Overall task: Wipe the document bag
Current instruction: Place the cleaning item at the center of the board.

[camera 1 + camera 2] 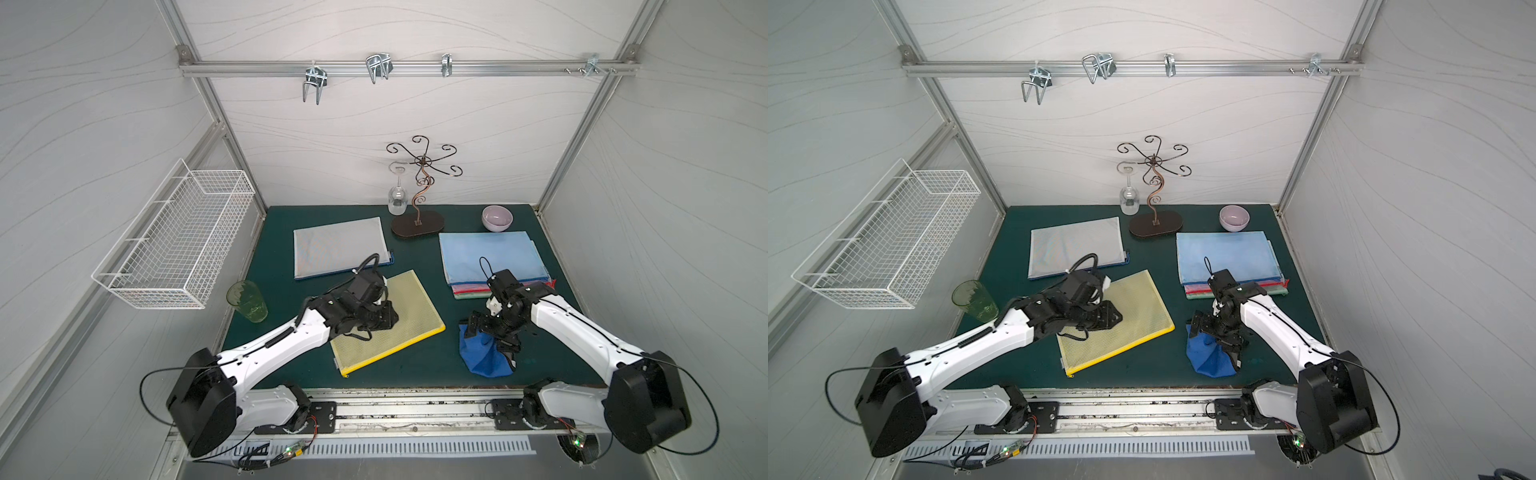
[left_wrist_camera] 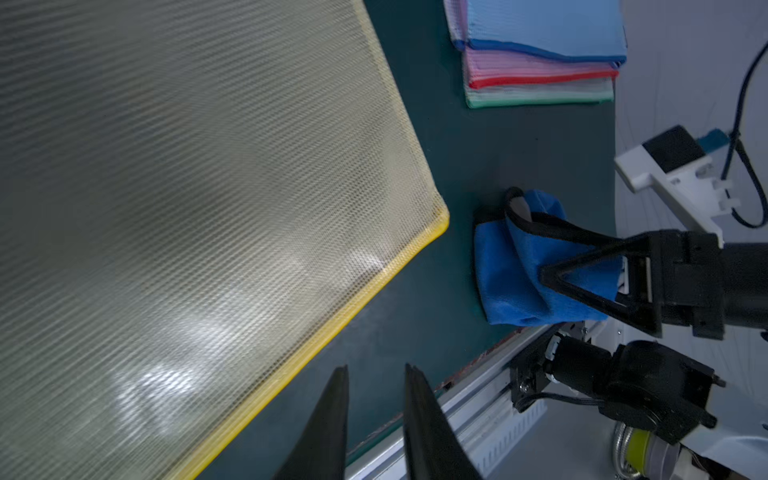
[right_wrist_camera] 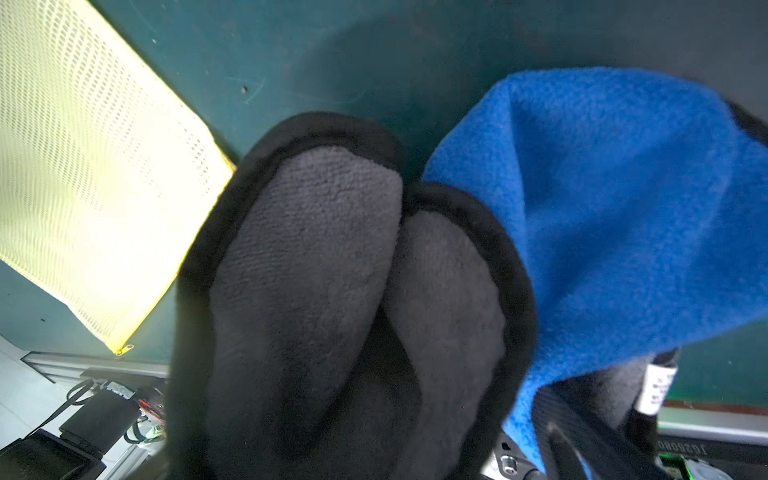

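Observation:
The document bag, yellow mesh with a yellow zipper edge, lies flat at an angle in the middle of the green mat. My left gripper is well above its middle. In the left wrist view its two tips stand slightly apart with nothing between them. A blue cloth with a grey underside and black hem lies bunched on the mat to the right of the bag. My right gripper is down on it with jaws wide, the cloth bunched between them. In the right wrist view the cloth hides the fingers.
A grey-white bag lies behind the yellow one, and a stack of coloured bags sits at the back right. At the back are a purple bowl, a glass stand and a hanging wine glass. A green cup stands left, below a wire basket.

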Controlling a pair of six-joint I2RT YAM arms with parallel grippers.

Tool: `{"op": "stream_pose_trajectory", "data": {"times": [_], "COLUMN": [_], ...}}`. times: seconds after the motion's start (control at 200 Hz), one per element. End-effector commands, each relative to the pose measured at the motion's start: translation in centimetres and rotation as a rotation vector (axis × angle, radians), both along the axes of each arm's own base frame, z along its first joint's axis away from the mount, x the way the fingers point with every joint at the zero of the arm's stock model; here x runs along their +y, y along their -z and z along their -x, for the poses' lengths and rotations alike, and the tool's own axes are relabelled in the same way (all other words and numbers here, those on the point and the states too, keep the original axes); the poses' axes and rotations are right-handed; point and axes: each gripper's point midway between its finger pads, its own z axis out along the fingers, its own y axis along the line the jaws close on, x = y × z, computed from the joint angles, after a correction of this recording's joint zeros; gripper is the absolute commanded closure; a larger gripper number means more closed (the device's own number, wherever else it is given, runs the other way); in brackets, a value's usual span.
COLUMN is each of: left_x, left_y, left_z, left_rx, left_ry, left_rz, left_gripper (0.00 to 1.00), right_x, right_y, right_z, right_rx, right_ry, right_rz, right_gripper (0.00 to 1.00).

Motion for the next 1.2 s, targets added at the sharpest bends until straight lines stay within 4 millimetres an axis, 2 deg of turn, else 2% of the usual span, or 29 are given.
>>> {"op": "stream_pose_trajectory", "data": {"times": [0.0,0.07,0.16,0.265,0.375,0.5,0.675,0.975,1.196], "left_x": [-4.8,-7.0,-9.1,-10.7,-12.2,-14.2,-16.3,-18.9,-18.5], "left_y": [-1.9,-2.2,-2.4,-2.1,-2.3,-2.0,-1.2,3.7,9.5], "left_z": [0.0,0.6,1.5,2.5,3.4,4.6,5.8,5.0,2.8], "left_rx": [-0.069,-0.121,-0.157,-0.182,-0.197,-0.208,-0.232,-0.22,-0.184], "left_ry": [0.136,0.203,0.287,0.344,0.378,0.434,0.51,0.5,0.407], "left_rz": [0.109,0.126,0.124,0.133,0.168,0.191,0.196,0.172,-0.005], "left_gripper": [0.7,0.69,0.68,0.68,0.67,0.67,0.67,0.65,0.63], "right_x": [0.0,-0.2,-0.5,-0.5,0.3,0.7,1.1,1.1,1.1], "right_y": [0.2,0.4,1.7,3.1,3.2,3.7,4.0,2.9,0.3], "right_z": [0.0,0.0,-0.4,-1.9,-3.5,-4.8,-5.1,-3.4,-1.4], "right_rx": [-0.013,-0.018,0.002,0.019,0.014,0.021,0.048,0.063,0.051], "right_ry": [-0.01,0.013,0.065,0.101,0.133,0.159,0.169,0.138,0.122], "right_rz": [-0.013,-0.01,-0.013,-0.01,-0.038,-0.039,-0.055,-0.078,-0.124], "right_gripper": [0.01,0.01,0.01,0.01,0.01,0.09,0.18,0.21,0.22]}}
